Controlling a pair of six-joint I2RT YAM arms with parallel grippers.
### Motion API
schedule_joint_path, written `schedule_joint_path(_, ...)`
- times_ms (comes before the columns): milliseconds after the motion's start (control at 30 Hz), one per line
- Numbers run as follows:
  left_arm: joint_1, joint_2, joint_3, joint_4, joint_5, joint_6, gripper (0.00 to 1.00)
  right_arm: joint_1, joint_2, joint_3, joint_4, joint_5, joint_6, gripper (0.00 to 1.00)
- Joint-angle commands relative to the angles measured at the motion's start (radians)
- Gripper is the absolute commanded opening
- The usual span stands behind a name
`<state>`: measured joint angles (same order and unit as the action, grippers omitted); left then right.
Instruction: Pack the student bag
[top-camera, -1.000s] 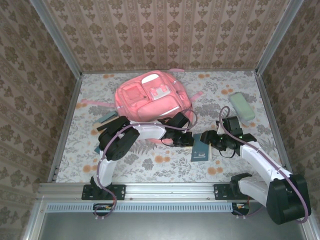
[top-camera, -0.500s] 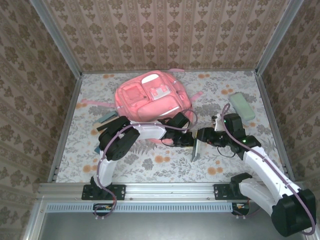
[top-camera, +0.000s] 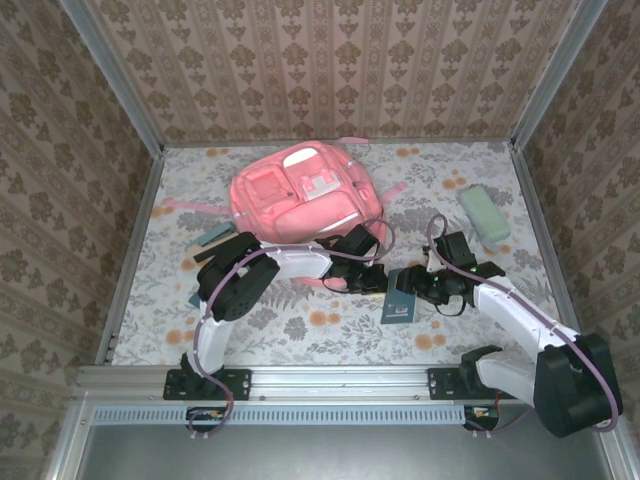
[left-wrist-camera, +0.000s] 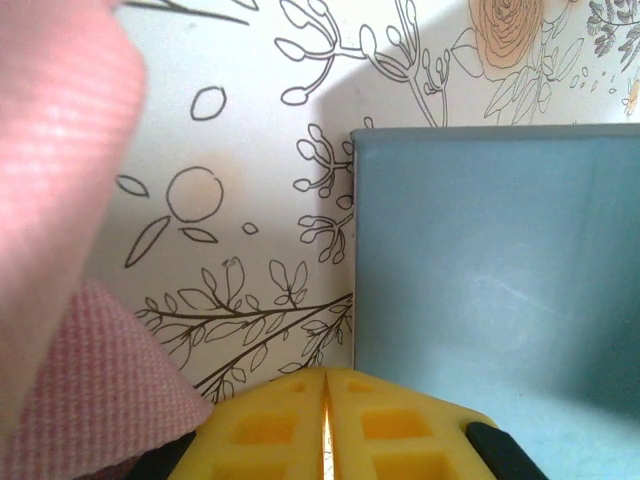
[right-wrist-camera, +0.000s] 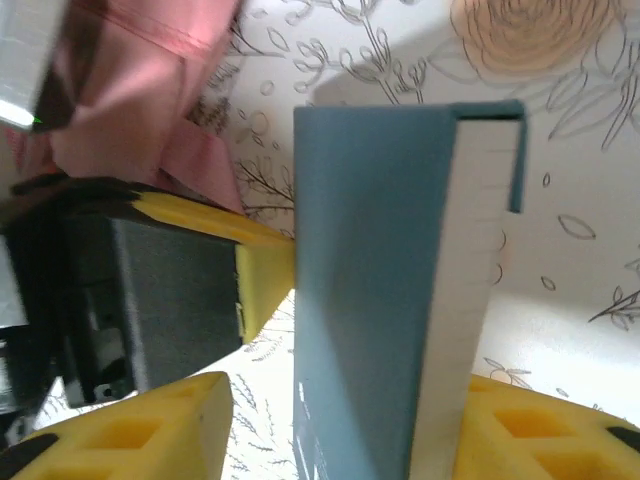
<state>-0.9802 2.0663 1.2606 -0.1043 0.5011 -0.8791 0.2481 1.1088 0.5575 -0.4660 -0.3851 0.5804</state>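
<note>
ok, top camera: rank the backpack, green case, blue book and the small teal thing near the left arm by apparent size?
1. pink backpack, largest by far.
2-3. green case and blue book: they look about alike and the book is partly covered, so not ranked.
4. teal item, smallest, partly hidden.

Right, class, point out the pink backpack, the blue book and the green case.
Pink backpack (top-camera: 300, 195), top view, its front panel.
Blue book (right-wrist-camera: 370, 300), right wrist view, its cover.
Green case (top-camera: 483, 212), top view, its middle.
</note>
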Motion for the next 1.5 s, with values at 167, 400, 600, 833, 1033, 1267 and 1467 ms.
schedule_joint_path(167, -0.003, 0.052, -0.026, -0.034, 0.026, -0.001, 0.11, 0.016, -0.038, -0.008, 0.091, -0.076, -0.005, 0.31)
schedule_joint_path(400, -0.002, 0.049, -0.018, -0.042, 0.027, 0.003, 0.12, 0.016, -0.018, 0.008, 0.041, -0.028, -0.019, 0.25)
schedule_joint_path(600, 0.002, 0.006, 0.012, -0.11, 0.009, 0.038, 0.13, 0.01, -0.045, 0.036, -0.017, 0.006, -0.025, 0.0)
schedule_joint_path(833, 0.0, -0.12, 0.153, -0.34, -0.081, 0.153, 0.19, -0.073, -0.218, 0.018, -0.045, 0.029, 0.029, 0.0)
schedule_joint_path(1033, 0.022, -0.192, 0.33, -0.581, -0.204, 0.297, 0.31, -0.137, -0.323, -0.038, 0.042, -0.032, 0.096, 0.0)
schedule_joint_path(1267, 0.074, -0.189, 0.467, -0.804, -0.442, 0.525, 0.36, -0.139, -0.289, -0.054, 0.148, -0.067, 0.166, 0.0)
schedule_joint_path(1467, 0.086, -0.107, 0.513, -0.867, -0.523, 0.641, 0.39, -0.14, -0.239, -0.048, 0.184, -0.095, 0.177, 0.0)
